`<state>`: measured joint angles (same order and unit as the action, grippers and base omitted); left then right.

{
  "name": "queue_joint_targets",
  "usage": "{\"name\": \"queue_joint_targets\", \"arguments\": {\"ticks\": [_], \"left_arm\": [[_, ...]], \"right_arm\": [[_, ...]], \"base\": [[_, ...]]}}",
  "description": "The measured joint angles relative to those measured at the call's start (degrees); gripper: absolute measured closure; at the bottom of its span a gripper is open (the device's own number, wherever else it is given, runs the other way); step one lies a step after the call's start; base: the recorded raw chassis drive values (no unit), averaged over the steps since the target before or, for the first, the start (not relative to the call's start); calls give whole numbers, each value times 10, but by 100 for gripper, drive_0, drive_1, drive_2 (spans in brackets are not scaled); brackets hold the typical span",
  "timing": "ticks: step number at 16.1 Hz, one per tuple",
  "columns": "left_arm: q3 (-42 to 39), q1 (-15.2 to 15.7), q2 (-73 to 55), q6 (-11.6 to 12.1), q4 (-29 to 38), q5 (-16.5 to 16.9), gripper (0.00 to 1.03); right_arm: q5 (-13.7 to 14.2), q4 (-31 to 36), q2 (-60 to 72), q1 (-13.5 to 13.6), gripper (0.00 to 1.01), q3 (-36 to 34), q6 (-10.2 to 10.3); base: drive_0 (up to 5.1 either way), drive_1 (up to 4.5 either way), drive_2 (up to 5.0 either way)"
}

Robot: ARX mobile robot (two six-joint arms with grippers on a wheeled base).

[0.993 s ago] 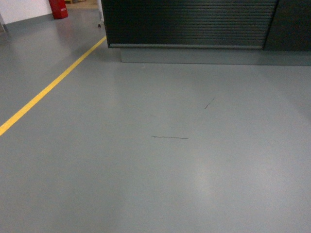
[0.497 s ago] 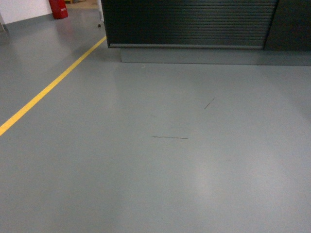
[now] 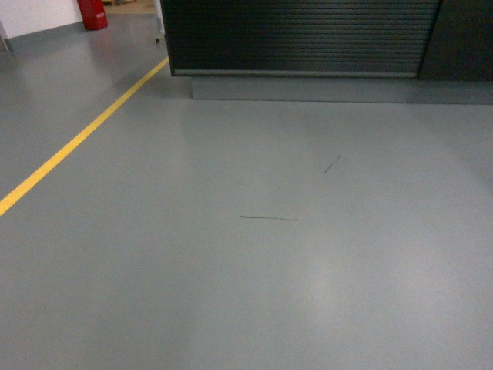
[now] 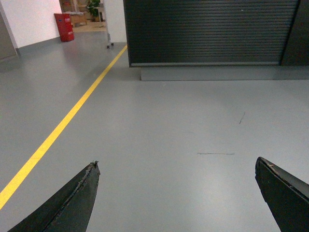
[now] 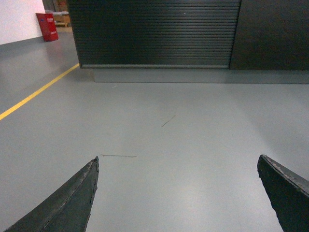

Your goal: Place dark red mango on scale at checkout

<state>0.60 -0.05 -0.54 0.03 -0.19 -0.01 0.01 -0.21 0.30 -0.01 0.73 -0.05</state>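
Two grippers show only in their own wrist views, and both stand with fingers spread wide and nothing between them: the left gripper (image 4: 177, 193) has one dark fingertip low at the left of its view and the other low at the right, and the right gripper (image 5: 177, 191) is set the same way. Ahead of both, beyond a stretch of bare grey floor (image 3: 254, 293), stands the checkout (image 3: 300, 38), its dark front slatted horizontally above a plain grey plinth; only the front shows, not the top. Neither the dark red mango nor the scale shows in any view, so I cannot tell where the mango is. Two thin dark scuff marks (image 3: 269, 218) lie on the floor between the grippers and the counter, one nearly level and the other slanted farther on. To the left of the left gripper a yellow line (image 4: 67, 121) runs along the floor toward the counter's left corner. Farther off beyond that line, a red bin (image 4: 64, 27) stands against a white wall (image 4: 29, 19).
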Motion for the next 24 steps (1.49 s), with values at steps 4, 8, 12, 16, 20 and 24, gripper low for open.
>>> {"name": "queue_joint_targets", "arguments": {"ticks": [4,8,12,16,20,24], "left_arm": [[0,0,0,0,0,0,5],[0,0,0,0,0,0,5],[0,0,0,0,0,0,5],[0,0,0,0,1,0,5],[0,0,0,0,0,0,5],[0,0,0,0,2,1,5]], "right_arm": [[0,0,0,0,3,0,0],[0,0,0,0,3,0,0],[0,-1,0,0,3,0,0],[0,-1,0,0,3,0,0],[0,0,0,0,3,0,0],[0,1,0,0,3,0,0]], "base": [[3,261,-255],[6,439,-427],[10,443,-423],[4,437,-430],[10,443,-424],[3,436,-431]]}}
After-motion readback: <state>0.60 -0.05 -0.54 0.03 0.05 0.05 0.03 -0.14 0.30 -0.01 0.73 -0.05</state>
